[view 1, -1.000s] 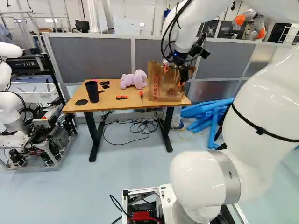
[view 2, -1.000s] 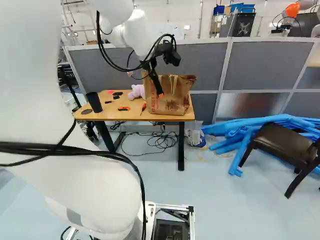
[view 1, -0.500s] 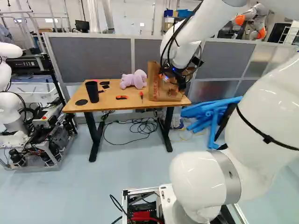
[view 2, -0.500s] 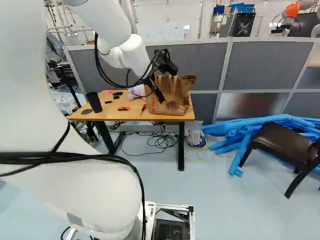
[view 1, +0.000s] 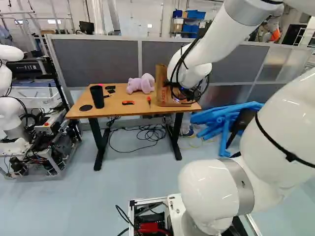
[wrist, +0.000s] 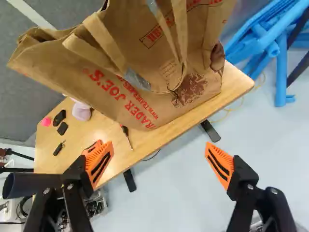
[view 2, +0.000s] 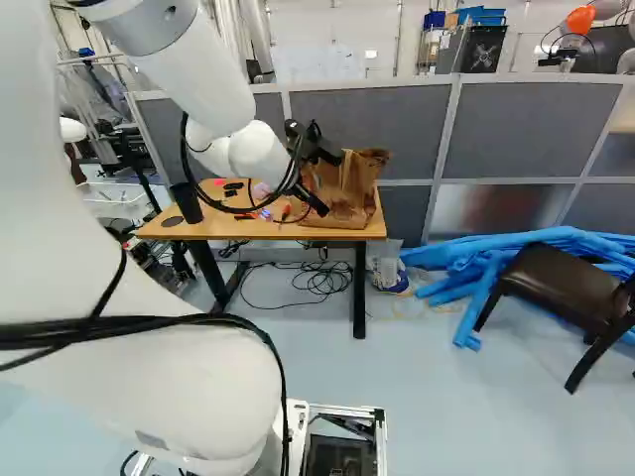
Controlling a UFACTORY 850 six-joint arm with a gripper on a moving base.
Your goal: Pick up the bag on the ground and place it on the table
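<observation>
Clock hub: table centre, left base view, 12 being the far side. At 9 o'clock, another robot (view 1: 14, 118) stands beyond the table's left end. On the wooden table (view 1: 115, 108), a dark cup (view 1: 97, 97) sits at 9, near that end; a purple plush toy (view 1: 141, 83) at 12; a screwdriver (view 1: 149, 101) at 3. A grey partition (view 1: 96, 61) lines the 12 side; pale floor (view 1: 133, 177) spans the 6 side up to the robot's base. The paper bag (view 1: 161, 88) stands upright on the tabletop at 2 to 3, close to the right end. The gripper (view 2: 319, 205) is near it, fingers spread wide, bag ahead of them. Blue tubes (view 1: 216, 118) lie on the floor toward 4.
</observation>
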